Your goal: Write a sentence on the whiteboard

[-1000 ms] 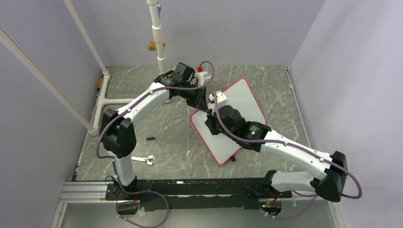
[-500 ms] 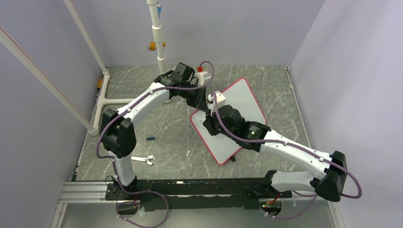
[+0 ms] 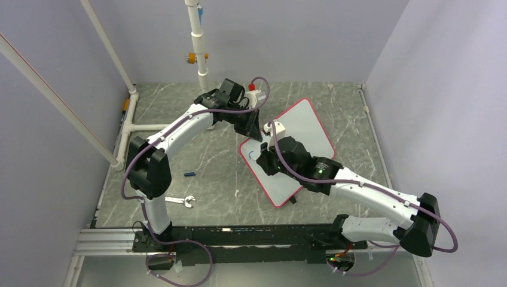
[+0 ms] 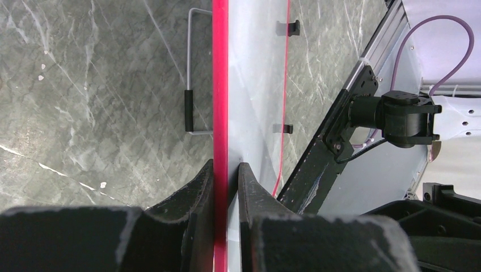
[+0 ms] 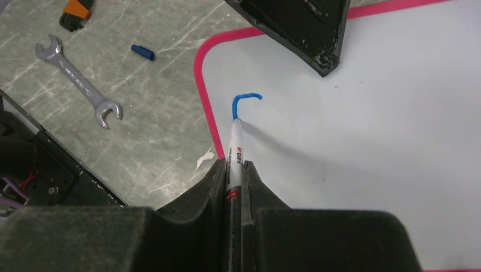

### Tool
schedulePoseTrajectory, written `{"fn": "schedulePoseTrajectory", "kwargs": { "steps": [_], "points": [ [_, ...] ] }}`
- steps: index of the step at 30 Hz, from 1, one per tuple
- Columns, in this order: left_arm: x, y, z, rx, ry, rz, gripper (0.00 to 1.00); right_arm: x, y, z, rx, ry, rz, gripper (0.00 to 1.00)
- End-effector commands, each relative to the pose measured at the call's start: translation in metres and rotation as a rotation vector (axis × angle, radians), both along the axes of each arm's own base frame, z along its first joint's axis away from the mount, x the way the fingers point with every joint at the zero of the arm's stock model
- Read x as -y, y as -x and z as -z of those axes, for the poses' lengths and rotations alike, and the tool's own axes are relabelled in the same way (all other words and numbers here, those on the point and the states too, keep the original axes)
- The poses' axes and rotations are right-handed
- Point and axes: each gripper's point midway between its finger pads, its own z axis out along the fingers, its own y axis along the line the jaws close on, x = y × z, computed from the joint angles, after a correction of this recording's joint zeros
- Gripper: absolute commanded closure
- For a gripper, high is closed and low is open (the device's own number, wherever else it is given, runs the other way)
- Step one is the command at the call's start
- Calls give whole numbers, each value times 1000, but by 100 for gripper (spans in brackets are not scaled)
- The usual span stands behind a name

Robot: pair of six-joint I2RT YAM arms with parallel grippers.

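One hooked blue stroke of the sentence near the whiteboard corner. Clamped in right gripper, marker, tip apparently touching; left gripper pinching the board's edge. Advised: light pressure, slow strokes.

The table in front of me is a grey-green slab, stone-patterned with pale veins. The whiteboard stands on it right of centre, turned at a slant to the table's edges, and a small black foot shows under its near corner. To my left, close to my side of the table, a silver open-ended wrench lies flat. A little farther out lies a small blue cap, apart from both wrench and board. Along my far left edge runs a white pipe frame, with something small and orange beside it.
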Motion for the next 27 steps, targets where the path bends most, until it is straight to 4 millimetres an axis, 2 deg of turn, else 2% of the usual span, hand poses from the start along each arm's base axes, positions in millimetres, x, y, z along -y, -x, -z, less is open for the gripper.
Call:
{"fn": "schedulePoseTrajectory", "kwargs": {
  "steps": [1,8,17,27],
  "points": [
    [2,-6,-22,119,19,-1,100,10,5,9,-19,14,24,100],
    [1,-7,-22,123,17,-4,100,19,1,16,-20,41,74,100],
    [1,-6,-22,123,17,-2,100,29,-8,16,0,85,133,100],
    [0,-6,-23,131,17,-3,100,35,-2,25,-24,117,129,100]
  ]
}}
